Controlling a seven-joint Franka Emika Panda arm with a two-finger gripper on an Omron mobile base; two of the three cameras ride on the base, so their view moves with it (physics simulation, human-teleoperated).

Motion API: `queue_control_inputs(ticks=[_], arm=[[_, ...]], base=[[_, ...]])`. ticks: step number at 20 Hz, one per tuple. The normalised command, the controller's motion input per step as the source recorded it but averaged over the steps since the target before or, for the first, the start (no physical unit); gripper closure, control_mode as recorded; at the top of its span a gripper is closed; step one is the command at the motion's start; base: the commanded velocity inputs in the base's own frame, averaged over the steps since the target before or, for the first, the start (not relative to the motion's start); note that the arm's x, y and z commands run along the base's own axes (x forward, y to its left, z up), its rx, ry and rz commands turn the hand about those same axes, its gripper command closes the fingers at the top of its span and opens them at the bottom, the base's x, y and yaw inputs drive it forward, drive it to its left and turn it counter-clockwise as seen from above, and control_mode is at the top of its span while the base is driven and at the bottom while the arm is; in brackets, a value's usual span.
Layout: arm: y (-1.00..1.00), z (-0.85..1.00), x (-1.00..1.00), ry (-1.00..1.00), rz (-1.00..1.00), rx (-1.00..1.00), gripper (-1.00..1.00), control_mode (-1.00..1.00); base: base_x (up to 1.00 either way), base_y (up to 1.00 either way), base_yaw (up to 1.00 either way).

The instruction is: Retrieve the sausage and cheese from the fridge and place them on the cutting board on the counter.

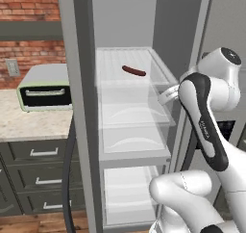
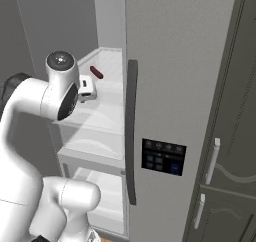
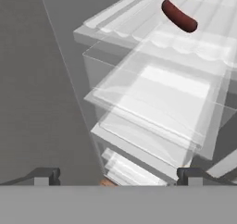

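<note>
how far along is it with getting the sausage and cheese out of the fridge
Done: the fridge stands open, with the arm reaching toward its shelves. In hand: nothing yet; the gripper is open and empty, short of the sausage, which lies on the upper shelf. Left: grasp the sausage, carry it to the cutting board, then do the same for the cheese.

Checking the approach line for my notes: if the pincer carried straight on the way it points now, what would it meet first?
Probably the translucent shelf below the sausage, not the sausage itself, which lies higher and off the line. The pincer is open; depth is hard to judge.
</note>
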Motion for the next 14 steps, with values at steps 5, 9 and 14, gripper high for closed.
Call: queue_control_inputs(ticks=[5,9,14], arm=[[0.33,0.42,0.73,-0.01,0.16,-0.03,-1.0,-1.0],[0.39,0.23,0.71,-0.08,0.1,-0.1,-1.0,-1.0],[0.05,0.06,0.9,-0.07,0.06,-0.07,-1.0,-1.0]], base=[[0.0,0.0,0.0],[0.0,0.0,0.0],[0.0,0.0,0.0]])
